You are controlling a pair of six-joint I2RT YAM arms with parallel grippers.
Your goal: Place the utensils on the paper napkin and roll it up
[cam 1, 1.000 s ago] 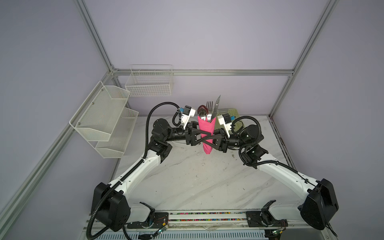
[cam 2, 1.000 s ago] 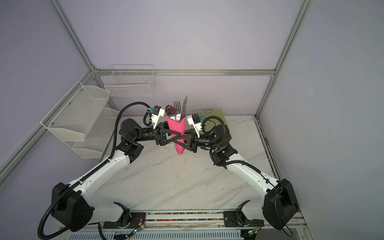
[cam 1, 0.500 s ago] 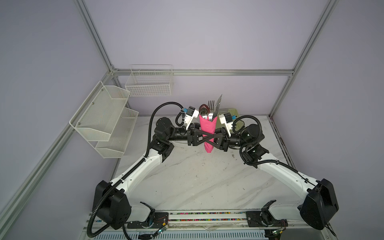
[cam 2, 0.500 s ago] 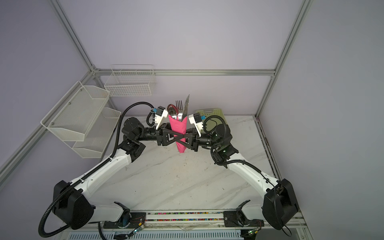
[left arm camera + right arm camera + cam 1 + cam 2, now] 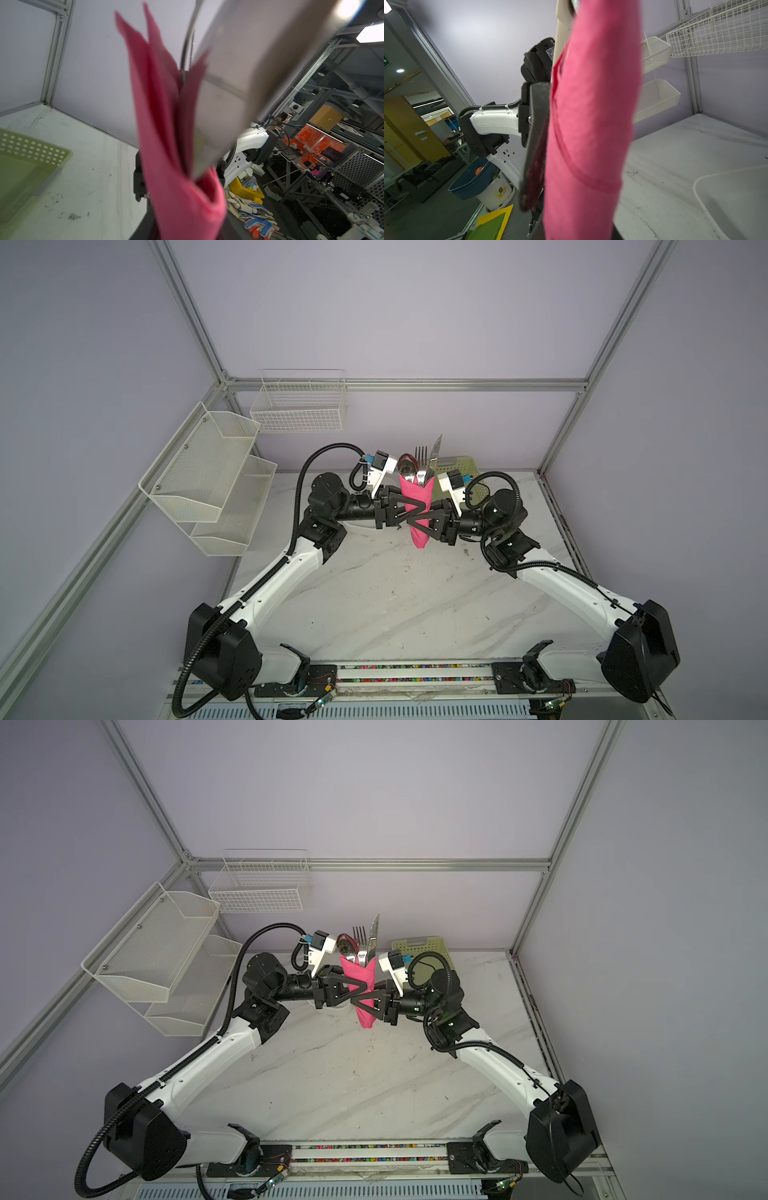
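Left gripper [image 5: 415, 506], right gripper [image 5: 417, 521] head-on, level, around upright paper napkin [image 5: 410, 490]

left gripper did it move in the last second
Yes. The left gripper has slid slightly right, away from the white wall shelf and toward the green basket, and is now clamped on the pink napkin.

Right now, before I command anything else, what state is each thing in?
paper napkin: rolled around the utensils, upright, held off the table.
utensils: inside the roll, heads sticking out on top.
left gripper: shut on the roll, higher up.
right gripper: shut on the roll, lower down.
green basket: on the table at the back, untouched.
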